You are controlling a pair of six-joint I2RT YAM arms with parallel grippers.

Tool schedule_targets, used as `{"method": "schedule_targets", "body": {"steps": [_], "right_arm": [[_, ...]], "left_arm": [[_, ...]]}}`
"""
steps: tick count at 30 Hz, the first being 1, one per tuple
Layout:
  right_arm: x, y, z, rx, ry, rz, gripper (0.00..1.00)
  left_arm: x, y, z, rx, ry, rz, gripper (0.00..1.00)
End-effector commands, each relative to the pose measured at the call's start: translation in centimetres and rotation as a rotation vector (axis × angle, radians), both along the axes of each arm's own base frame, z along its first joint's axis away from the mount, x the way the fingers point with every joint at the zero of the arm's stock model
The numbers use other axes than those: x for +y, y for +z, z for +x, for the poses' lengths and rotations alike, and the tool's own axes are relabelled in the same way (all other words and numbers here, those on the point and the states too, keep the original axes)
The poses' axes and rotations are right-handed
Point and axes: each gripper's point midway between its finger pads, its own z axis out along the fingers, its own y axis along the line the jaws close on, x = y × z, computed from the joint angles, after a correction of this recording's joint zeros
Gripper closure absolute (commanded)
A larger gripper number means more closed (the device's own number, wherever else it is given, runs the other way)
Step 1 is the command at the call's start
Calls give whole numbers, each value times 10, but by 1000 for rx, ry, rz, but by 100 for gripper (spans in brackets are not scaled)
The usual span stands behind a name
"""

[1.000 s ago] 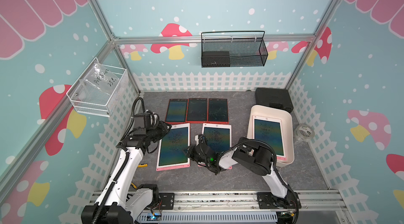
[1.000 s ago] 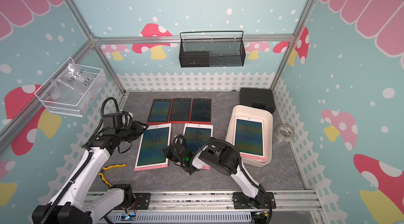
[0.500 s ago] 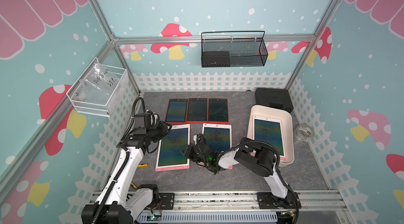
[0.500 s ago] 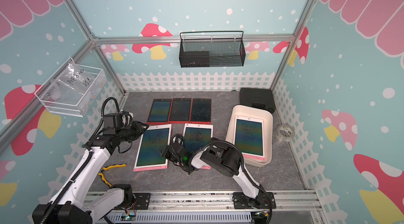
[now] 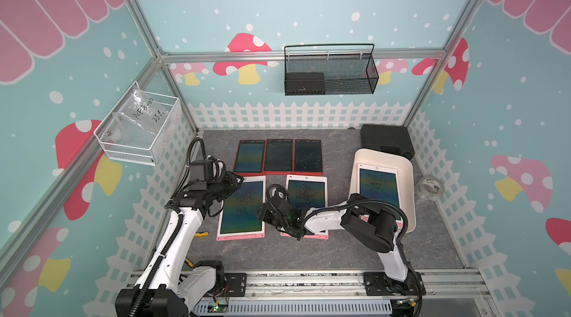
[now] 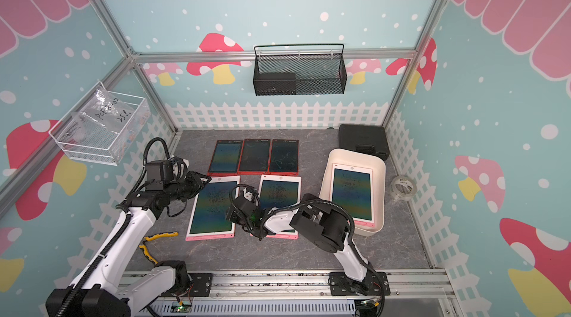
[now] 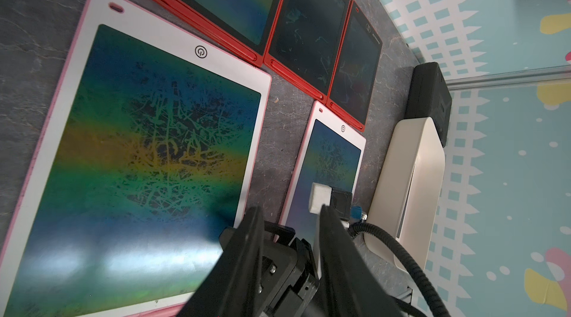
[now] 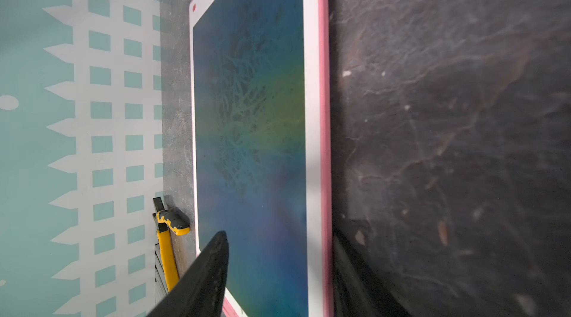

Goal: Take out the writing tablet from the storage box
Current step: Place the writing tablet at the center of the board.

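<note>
Right gripper [image 8: 279,236]: jaws apart, straddling the long edge of a large pink-edged tablet [image 5: 241,207] lying lower centre in a top view; contact unclear.
Left gripper [image 7: 288,207]: jaws apart, nothing between.
Obscured: right arm [image 5: 367,225] covers the lower end of the writing tablet [image 5: 377,190] in both top views.
Writing tablet: white bezel, pink edge, blue-green scribbled screen; inside the storage box [image 5: 407,182], right of centre.

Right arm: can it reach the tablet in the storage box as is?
Probably yes. The tablet lies uncovered in the open-topped storage box, on that arm's side; the right hand is open and empty.
</note>
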Motion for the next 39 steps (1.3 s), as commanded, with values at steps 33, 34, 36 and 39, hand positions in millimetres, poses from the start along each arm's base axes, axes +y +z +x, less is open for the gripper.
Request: {"method": "schedule_targets", "body": {"steps": [33, 34, 36, 39], "right_arm": [[-360, 138, 68, -318, -314, -601, 33], [-377, 140, 69, -313, -340, -614, 32], [-406, 136, 70, -285, -388, -639, 32], [-446, 126, 71, -232, -451, -684, 30]], "left_arm": [[-206, -41, 60, 19, -354, 239, 64], [-223, -45, 65, 24, -386, 238, 64], [-252, -57, 73, 42, -442, 245, 64], [-295, -65, 81, 19, -508, 290, 63]]}}
